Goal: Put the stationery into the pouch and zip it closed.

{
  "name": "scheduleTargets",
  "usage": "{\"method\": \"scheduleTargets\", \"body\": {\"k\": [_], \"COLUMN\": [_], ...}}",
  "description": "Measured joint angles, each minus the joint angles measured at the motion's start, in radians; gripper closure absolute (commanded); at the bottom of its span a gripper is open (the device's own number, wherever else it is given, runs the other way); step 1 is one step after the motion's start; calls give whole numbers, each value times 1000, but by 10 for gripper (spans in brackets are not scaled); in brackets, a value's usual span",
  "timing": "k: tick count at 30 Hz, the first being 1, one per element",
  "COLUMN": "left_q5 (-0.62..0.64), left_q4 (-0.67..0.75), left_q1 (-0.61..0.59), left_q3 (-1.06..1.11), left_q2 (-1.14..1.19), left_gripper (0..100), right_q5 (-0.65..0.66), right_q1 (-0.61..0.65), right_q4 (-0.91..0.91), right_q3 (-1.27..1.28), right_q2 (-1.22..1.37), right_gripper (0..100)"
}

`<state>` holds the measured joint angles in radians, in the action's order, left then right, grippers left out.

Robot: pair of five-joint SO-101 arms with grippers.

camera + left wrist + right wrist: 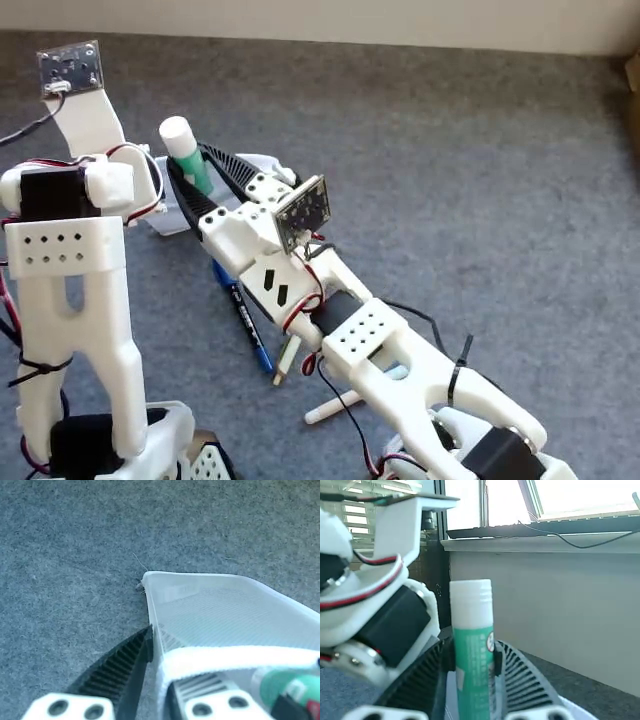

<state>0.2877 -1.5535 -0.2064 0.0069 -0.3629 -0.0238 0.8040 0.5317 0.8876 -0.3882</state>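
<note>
Your right claw (472, 652) pinches the glue stick (471, 625) at the pouch (225, 615) mouth; should the rim-pinching left claw (159, 655) slip, it misses.

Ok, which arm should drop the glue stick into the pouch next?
Right. The right claw holds the glue stick over the pouch, so it likely only needs to lower and let go. The left claw pinches the pouch's rim and is best left there.

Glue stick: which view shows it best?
Right wrist view: the glue stick fills the centre, gripped in the right hand. High view shows its top at the pouch; left wrist view, a green sliver.
</note>
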Motion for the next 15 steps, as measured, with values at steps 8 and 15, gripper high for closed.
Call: {"method": "scheduleTargets", "body": {"k": [8,15], "left_q5": [0,0], "left_q4": [2,8], "left_q1": [0,2], "left_q3": [0,0], "left_q2": [0,0], "left_gripper": [966,966], "right_q5": [0,0], "right_q1": [-5,-29], "right_q4": [0,0], "right_q3": [0,0], "right_q2": [0,0], "right_gripper": [988,988]}}
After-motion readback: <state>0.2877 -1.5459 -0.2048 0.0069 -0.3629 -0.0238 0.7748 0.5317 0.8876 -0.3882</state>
